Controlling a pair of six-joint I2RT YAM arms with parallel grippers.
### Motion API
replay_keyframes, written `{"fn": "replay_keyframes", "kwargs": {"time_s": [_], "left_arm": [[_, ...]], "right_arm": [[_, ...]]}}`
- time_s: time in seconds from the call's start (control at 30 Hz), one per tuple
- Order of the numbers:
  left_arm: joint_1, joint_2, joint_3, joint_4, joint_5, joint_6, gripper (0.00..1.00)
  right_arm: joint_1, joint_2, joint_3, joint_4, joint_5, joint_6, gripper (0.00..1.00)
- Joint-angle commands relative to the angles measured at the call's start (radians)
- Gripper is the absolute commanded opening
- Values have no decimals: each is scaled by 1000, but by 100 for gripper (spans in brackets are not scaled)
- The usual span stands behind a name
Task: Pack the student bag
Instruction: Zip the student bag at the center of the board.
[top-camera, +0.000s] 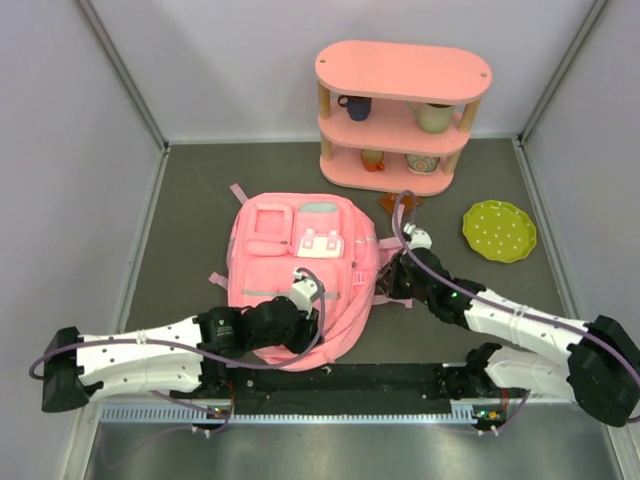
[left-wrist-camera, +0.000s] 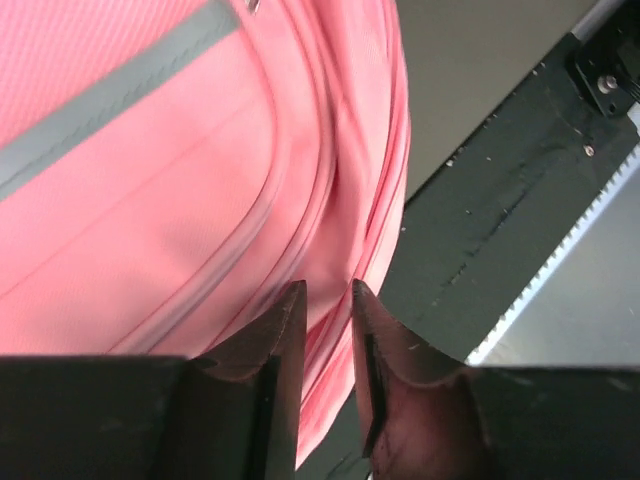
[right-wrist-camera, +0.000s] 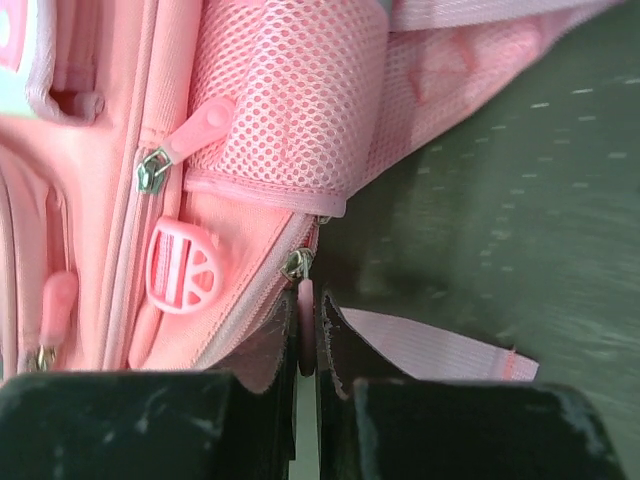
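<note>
A large soft pink fabric backpack (top-camera: 290, 240) lies flat in the middle of the dark grey desk (top-camera: 190, 220), with a rigid pink three-tier shelf (top-camera: 400, 70) holding cups just behind it and a round lime-green dotted plate (top-camera: 499, 231) apart to the right — pale grey walls (top-camera: 230, 60) stand on three sides. The left end effector (left-wrist-camera: 327, 292), fingers slightly parted with nothing between them, is at the backpack's near edge; the right end effector (right-wrist-camera: 307, 300) is clamped on a small pink zipper pull (right-wrist-camera: 305, 335) at its right side.

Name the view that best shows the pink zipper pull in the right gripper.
Right wrist view: the pink zipper pull is close up, pinched in the right gripper below its metal slider on the soft pink backpack. Top view hides it under the right arm; left wrist view shows backpack fabric and the desk's edge, not the pull.
</note>
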Motion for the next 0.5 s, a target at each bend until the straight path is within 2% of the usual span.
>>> {"fn": "replay_keyframes", "kwargs": {"time_s": [0.0, 0.1, 0.17, 0.23, 0.27, 0.3, 0.37, 0.47], "left_arm": [[-9, 31, 99, -8, 99, 50, 40], [-10, 25, 126, -48, 58, 47, 60], [-10, -5, 137, -91, -17, 35, 62], [-9, -62, 152, -172, -92, -5, 71], [-9, -86, 156, -195, -185, -16, 73], [-9, -110, 156, -219, -233, -49, 74], [-9, -186, 149, -299, -395, -97, 80], [-9, -271, 162, -431, -553, -224, 92]], "right_arm": [[-53, -82, 36, -125, 217, -4, 7], [-51, -116, 51, -197, 217, -12, 20], [-50, -151, 41, -217, 188, -24, 16], [-50, -225, 22, -240, 183, -21, 31], [-51, -250, 16, -263, 185, -18, 36], [-50, -277, 3, -273, 180, -16, 32], [-50, -360, -13, -294, 166, -16, 32], [-50, -444, -19, -338, 194, 19, 56]]}}
